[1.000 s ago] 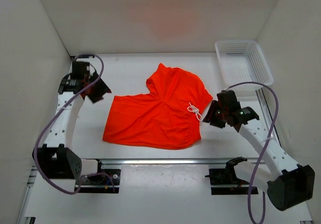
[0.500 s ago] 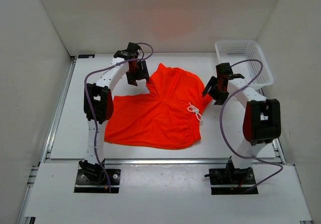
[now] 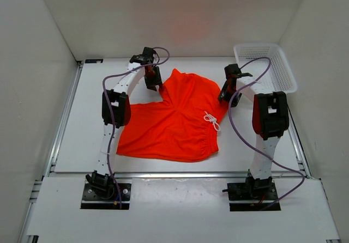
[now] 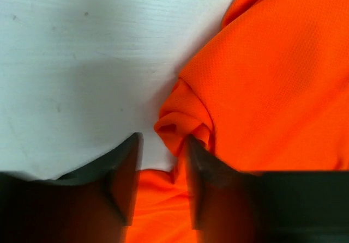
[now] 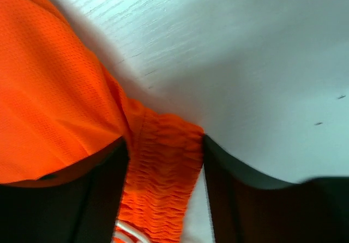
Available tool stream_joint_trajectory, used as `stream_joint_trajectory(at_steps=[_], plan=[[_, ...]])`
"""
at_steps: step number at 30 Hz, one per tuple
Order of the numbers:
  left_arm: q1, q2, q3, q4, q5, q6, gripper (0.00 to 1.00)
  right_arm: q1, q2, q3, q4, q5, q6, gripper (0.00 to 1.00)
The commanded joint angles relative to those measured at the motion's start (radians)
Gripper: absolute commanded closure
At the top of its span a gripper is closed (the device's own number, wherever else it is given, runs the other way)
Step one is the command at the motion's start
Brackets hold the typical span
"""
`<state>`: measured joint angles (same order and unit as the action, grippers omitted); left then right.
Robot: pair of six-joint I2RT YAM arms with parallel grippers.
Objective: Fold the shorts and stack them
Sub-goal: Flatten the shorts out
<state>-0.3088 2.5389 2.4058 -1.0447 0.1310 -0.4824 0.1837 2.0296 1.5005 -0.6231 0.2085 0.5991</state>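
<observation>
shorts: the shorts (image 3: pixel 174 117) are spread out around the middle of the white table (image 3: pixel 87 117), one leg pointing at the back wall, the other out to the left, with the waistband running down the right side

drawstring: the white drawstring (image 3: pixel 211 120) sits in a little knot on the waistband, right-hand part of the cloth

left gripper: the left gripper (image 3: pixel 153 83) is down at the far-left corner of the back leg, right on the hem edge

left wrist view: shows what the top view can't. The jaws are spread, and a bunched-up fold of the hem (image 4: pixel 182 126) sits in the gap between the fingers (image 4: pixel 122 183), bare table on the left side

right gripper: the right gripper (image 3: pixel 226 95) is at the far-right edge of the shorts, near the top of the waistband

right wrist view: jaws wide apart, straddling the crinkly elastic waistband (image 5: pixel 163 166). The cloth pretty much fills the gap, but I honestly can't tell if the pads are pressing on it

basket: the white mesh basket (image 3: pixel 267 63) is in the far-right corner, only visible from the top camera, apart from the shorts
</observation>
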Motion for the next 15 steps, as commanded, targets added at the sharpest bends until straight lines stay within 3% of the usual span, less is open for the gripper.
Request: stream_joint_trajectory(at_steps=[1,3,6,15], plan=[[0.002,-0.005,0.042,0.009,0.047,0.004,0.57,0.010,0.041,0.033,-0.015,0.015,-0.013,0.45],[0.002,-0.005,0.042,0.022,0.047,0.004,0.73,0.019,0.041,0.033,-0.015,0.015,-0.013,0.58],[0.002,-0.005,0.042,0.032,0.047,-0.005,0.90,0.019,0.041,0.033,-0.015,0.015,-0.022,0.62],[0.048,-0.112,-0.065,0.070,-0.009,-0.015,0.90,0.019,0.009,0.033,-0.015,0.005,-0.041,0.73]])
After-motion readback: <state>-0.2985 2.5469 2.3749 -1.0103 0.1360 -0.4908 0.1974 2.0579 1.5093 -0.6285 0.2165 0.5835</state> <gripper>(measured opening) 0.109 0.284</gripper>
